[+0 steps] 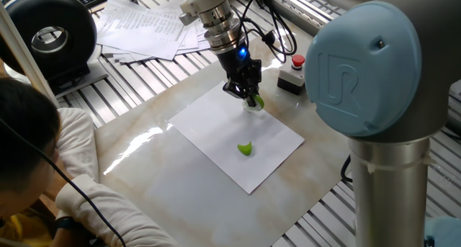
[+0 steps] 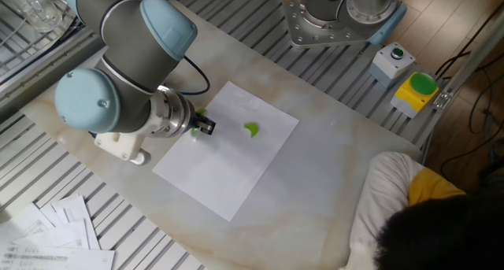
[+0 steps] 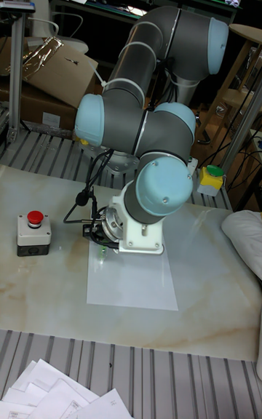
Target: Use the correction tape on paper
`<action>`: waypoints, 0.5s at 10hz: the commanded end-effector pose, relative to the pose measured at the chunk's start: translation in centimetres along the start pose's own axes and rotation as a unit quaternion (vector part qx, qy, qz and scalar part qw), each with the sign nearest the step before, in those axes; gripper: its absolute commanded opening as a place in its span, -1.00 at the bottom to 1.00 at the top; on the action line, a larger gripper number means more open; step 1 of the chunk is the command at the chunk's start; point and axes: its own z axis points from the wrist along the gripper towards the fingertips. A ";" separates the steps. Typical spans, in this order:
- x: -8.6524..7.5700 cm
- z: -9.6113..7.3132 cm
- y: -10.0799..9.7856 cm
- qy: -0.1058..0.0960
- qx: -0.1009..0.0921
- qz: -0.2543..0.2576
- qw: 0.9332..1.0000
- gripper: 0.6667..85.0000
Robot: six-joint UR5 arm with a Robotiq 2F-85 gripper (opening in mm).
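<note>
The white paper (image 1: 216,132) lies flat on the marble tabletop. Over its far edge, my gripper (image 1: 250,99) points down and is shut on the green correction tape (image 1: 256,103), whose tip rests at the sheet. In the other fixed view the arm's wrist covers most of the gripper (image 2: 203,127), and only a bit of green tape (image 2: 194,115) shows on the paper (image 2: 220,168). A separate small green piece (image 1: 245,148) lies loose near the sheet's middle. In the tall fixed view the gripper (image 3: 98,233) sits at the paper's (image 3: 135,277) top left corner.
A red button box (image 1: 292,75) stands just behind the gripper. A fanned stack of printed sheets (image 1: 144,27) and a black round device (image 1: 47,34) lie at the back. A person (image 1: 43,175) leans in at the near left. A yellow-green button box (image 2: 420,89) is off the tabletop.
</note>
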 end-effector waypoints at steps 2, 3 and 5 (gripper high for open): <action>0.3 0.0 0.2 0.001 -0.004 0.002 1.000 -0.99; 0.5 -0.3 0.4 0.005 -0.005 0.005 1.000 -0.99; 0.6 -0.3 0.6 0.006 -0.007 0.007 1.000 -0.99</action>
